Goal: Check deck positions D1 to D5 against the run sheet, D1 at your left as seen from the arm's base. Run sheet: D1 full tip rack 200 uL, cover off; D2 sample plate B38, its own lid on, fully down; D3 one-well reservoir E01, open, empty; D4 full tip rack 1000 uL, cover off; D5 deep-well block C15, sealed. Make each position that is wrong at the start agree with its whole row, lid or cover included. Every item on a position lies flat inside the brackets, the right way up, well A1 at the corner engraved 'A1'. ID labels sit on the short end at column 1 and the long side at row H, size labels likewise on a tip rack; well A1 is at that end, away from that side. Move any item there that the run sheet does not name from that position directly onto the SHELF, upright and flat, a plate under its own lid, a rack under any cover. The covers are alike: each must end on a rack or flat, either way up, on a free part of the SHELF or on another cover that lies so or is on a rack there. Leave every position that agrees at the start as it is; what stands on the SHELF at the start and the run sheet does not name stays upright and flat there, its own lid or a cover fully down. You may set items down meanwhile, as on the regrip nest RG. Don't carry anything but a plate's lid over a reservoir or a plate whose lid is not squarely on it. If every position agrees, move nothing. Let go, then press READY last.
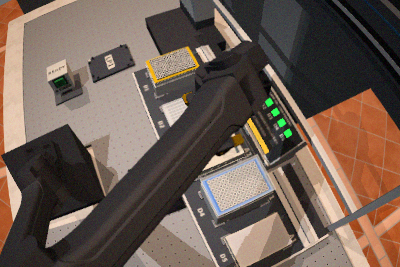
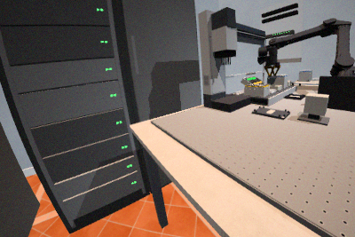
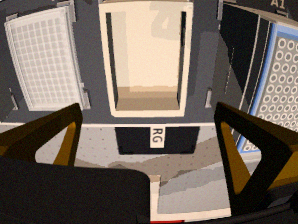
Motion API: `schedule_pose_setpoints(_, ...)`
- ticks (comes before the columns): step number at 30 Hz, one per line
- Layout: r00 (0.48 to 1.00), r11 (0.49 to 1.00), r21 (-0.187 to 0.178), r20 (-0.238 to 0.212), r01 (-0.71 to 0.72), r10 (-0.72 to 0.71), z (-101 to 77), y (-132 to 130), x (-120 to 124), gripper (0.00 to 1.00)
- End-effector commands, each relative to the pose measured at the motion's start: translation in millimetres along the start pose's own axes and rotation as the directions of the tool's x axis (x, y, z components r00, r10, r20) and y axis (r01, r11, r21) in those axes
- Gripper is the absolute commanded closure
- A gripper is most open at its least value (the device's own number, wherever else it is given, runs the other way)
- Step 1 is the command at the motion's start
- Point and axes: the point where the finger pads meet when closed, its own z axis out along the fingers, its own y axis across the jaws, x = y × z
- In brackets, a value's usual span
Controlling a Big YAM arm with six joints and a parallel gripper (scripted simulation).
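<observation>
My gripper (image 3: 148, 109) (image 2: 270, 74) is open and empty, hanging above the deck in front of D3. In the wrist view the cream one-well reservoir (image 3: 147, 43) lies open and empty straight ahead. A white well plate (image 3: 43, 63) (image 1: 175, 109) is on D2 to its left. A blue-framed tip rack (image 3: 282, 76) (image 1: 239, 185) is on D4, cover off. A yellow-framed tip rack (image 1: 172, 63) stands on D1, cover off. A sealed beige block (image 1: 260, 239) sits on D5. In the top view my arm hides D3.
The dark RG nest (image 3: 157, 137) lies just in front of D3. A yellow-edged item (image 1: 257, 134) and a box with green lights (image 1: 277, 117) stand on the shelf side. The READY button box (image 1: 61, 83) and a dark labelled plate (image 1: 111, 62) are at far left.
</observation>
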Motion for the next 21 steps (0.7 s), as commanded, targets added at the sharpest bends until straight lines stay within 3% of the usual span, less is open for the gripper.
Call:
schedule_pose_setpoints(1, 1.000, 1.000, 0.000, 0.005, 0.005, -0.005, 8.5, 0.8, -5.6, 0.00)
schedule_pose_setpoints(8, 1.000, 1.000, 0.000, 0.004, 0.005, -0.005, 16.9, 0.8, -5.5, 0.00)
schedule_pose_setpoints(9, 1.000, 1.000, -0.006, 0.029, -0.004, 0.004, 9.2, 0.8, -15.4, 0.00)
schedule_pose_setpoints(11, 1.000, 1.000, 0.000, 0.004, 0.005, -0.005, 21.9, 0.8, -5.5, 0.00)
schedule_pose_setpoints(21, 1.000, 1.000, 0.000, 0.005, 0.004, -0.004, 38.6, 0.7, -5.5, 0.00)
